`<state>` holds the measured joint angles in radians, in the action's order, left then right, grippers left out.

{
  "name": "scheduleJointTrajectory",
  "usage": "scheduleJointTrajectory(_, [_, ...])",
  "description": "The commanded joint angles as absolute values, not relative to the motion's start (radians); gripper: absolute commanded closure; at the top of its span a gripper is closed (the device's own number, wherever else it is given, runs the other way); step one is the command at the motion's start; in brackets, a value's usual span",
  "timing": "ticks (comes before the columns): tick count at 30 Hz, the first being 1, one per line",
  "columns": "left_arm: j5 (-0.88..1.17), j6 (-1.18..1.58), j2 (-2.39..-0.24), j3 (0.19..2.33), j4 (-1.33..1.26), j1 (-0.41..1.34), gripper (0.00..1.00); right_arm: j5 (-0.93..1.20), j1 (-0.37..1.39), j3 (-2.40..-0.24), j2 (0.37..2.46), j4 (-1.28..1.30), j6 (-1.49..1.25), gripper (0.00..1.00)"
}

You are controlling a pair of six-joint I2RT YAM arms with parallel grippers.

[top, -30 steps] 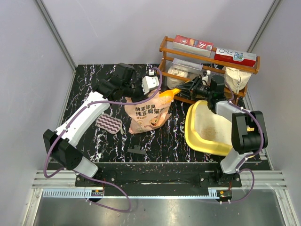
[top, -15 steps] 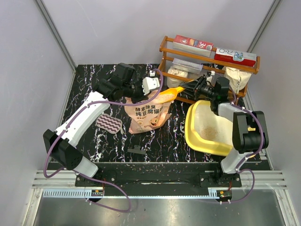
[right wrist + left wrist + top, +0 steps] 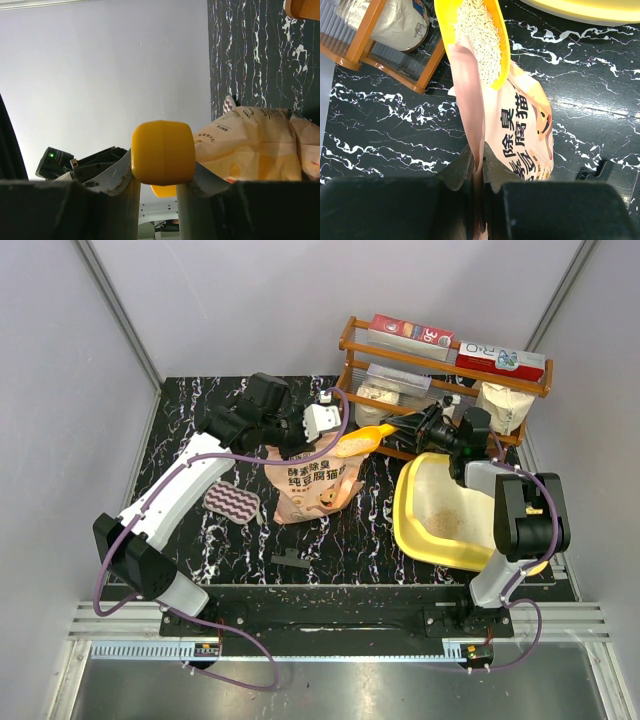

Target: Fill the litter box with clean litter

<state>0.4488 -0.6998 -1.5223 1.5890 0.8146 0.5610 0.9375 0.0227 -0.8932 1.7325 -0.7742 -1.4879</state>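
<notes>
The yellow litter box (image 3: 410, 508) stands at the right and holds a thin patch of beige litter (image 3: 452, 523). The peach-orange litter bag (image 3: 312, 483) stands mid-table. My left gripper (image 3: 300, 432) is shut on the bag's top edge (image 3: 477, 165). My right gripper (image 3: 418, 424) is shut on the handle (image 3: 162, 152) of the yellow scoop (image 3: 372, 432). The scoop bowl (image 3: 472, 37) holds pale litter granules (image 3: 480, 37) just above the bag's mouth, left of the litter box.
A wooden rack (image 3: 440, 365) with boxes and white sacks stands at the back right, close behind my right gripper. A pink wavy pad (image 3: 233, 503) and a small dark piece (image 3: 290, 560) lie on the black marble table (image 3: 190, 460) at the left.
My right gripper has drawn the scoop slightly right. The left gripper still holds the bag's edge.
</notes>
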Motion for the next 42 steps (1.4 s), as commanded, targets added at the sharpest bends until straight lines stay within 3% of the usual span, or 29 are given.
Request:
scheduleJointTrajectory(1, [0.453,-0.729,-1.463,1.672,0.7,0.558,0.9,0.937,0.005,-0.9,1.675,-0.785,-1.456,1.0])
scheduleJointTrajectory(24, [0.541,-0.677,-1.499,1.681,0.69,0.561,0.89,1.094,-0.254,-0.816,1.471,-0.638,-1.414,1.0])
scheduleJointTrajectory(33, [0.613,-0.655,-1.531,1.713,0.687,0.568,0.89,1.137,-0.383,-0.796,1.339,-0.434,-1.316,1.0])
scheduleJointTrajectory(42, [0.679,-0.623,-1.525,1.695,0.673,0.574,0.88,1.256,-0.642,-0.79,1.226,-0.163,-1.154,1.0])
